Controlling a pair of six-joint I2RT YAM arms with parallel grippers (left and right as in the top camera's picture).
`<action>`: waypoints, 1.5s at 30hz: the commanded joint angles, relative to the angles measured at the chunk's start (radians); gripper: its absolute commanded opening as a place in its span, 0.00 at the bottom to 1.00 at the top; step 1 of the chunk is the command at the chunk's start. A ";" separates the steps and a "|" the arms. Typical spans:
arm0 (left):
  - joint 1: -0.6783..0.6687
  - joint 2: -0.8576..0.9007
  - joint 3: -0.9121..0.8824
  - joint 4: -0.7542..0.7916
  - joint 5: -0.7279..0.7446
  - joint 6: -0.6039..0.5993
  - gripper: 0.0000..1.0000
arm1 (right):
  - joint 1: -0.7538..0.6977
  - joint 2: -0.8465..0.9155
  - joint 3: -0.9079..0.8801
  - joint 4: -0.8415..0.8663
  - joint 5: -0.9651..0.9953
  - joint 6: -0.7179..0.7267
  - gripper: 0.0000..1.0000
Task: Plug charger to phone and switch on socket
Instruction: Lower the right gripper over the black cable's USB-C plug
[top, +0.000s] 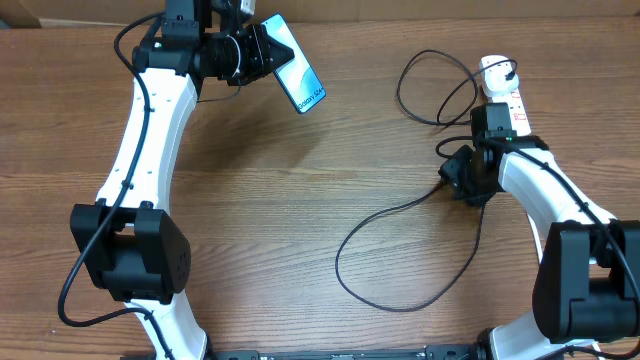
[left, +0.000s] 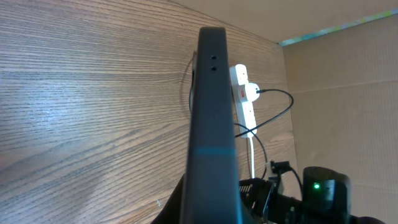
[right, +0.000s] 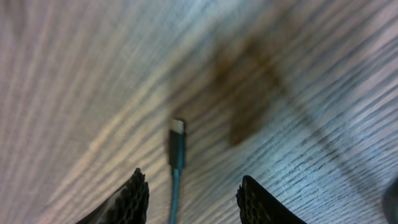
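Observation:
The phone (top: 297, 68), its light blue screen facing up, is lifted above the table's far left with my left gripper (top: 256, 52) shut on its long side. The left wrist view shows the phone (left: 211, 124) edge-on, dark and upright. The white socket (top: 500, 88) lies at the far right, with the charger's white plug in it. The charger cable (top: 400, 305) loops across the table. Its connector tip (right: 177, 144) lies flat on the wood between the fingers (right: 134, 199) of my right gripper (right: 193, 178), whose jaws stand apart and touch nothing.
A cardboard wall (left: 342, 93) borders the table beyond the socket (left: 244, 93). The socket's thick white lead (left: 250, 149) runs toward the right arm (left: 323, 193). The table is brown wood (top: 300, 200).

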 joint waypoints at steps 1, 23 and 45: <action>-0.005 -0.005 0.027 0.005 0.034 -0.005 0.04 | -0.015 -0.023 -0.031 0.021 -0.053 -0.005 0.45; -0.005 -0.005 0.027 -0.006 0.021 -0.005 0.04 | -0.042 -0.023 -0.099 0.135 -0.171 0.010 0.38; -0.005 -0.005 0.027 -0.010 0.021 -0.006 0.04 | -0.042 -0.023 -0.154 0.220 -0.182 0.045 0.30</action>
